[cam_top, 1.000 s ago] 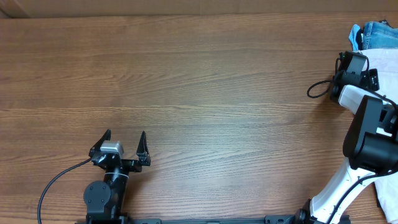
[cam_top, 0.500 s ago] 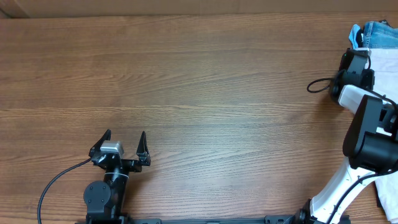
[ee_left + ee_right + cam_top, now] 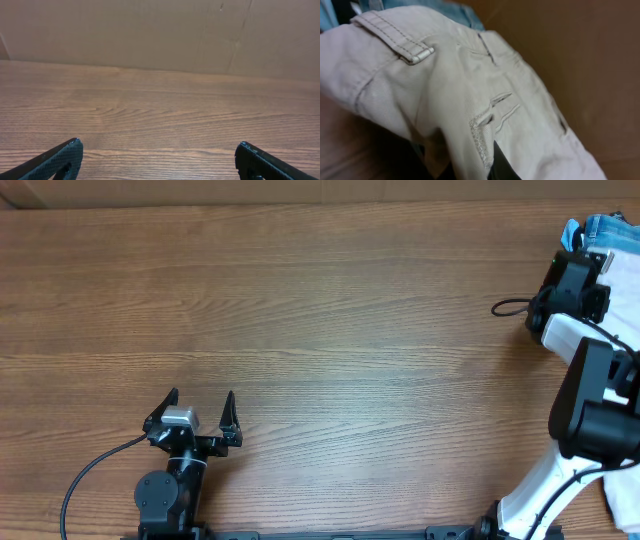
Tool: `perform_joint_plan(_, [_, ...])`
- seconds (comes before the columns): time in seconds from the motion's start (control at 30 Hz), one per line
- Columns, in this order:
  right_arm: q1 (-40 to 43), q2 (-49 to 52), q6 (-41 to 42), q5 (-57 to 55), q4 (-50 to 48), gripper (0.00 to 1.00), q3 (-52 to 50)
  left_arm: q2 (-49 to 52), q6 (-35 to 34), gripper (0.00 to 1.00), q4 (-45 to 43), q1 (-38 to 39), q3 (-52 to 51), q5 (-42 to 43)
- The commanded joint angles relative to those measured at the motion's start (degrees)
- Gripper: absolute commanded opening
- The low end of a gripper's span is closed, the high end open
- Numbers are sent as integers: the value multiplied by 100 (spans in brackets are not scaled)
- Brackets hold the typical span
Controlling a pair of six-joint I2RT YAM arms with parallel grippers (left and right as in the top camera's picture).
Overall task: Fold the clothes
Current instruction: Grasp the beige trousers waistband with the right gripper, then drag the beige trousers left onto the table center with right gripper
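Up in the upper right corner of the overhead view, the right gripper is down on the clothing pile, with its black cable looping out to the left. Its claw is squeezed together, and the wrist view shows why: a raised fold of the khaki shorts is gathered at the bottom centre of the frame, pinched hard against 1 dark finger. The other finger shows its tip left of the fold.

The shorts fill about half of that close-up. The waistband runs across the upper left with 1 stitched belt loop lying on it, and the fabric drapes down toward the lower right. Blue denim jeans peek out behind at the top edge. From overhead, the shorts sit at the right edge, just below the jeans.

Over at lower left, the left gripper sits well apart from all that, its claw spread wide with nothing between. Its wrist view shows 2 black fingertips at the bottom corners, over bare wooden table.
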State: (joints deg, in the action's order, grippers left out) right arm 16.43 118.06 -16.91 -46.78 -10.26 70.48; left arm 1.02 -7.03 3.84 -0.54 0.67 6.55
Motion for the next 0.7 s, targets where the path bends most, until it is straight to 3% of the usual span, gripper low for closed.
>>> perform_joint_plan(0.0, [-494,-780,221,55,-26,4,129,-4,105,100,0,-57,-39,-101])
perform_joint_plan(0.33, [-1517,-994,621,140,463,4,129,-4,105,100,0,-57,-39,-101])
perform_joint_plan(0.47, [-1989,-994,1082,960,1027,4,129,-4,105,100,0,-57,-39,-101])
perform_joint_plan(0.67, [-2820,-994,2483,2747,1646,4,129,-4,105,100,0,-57,-39,-101])
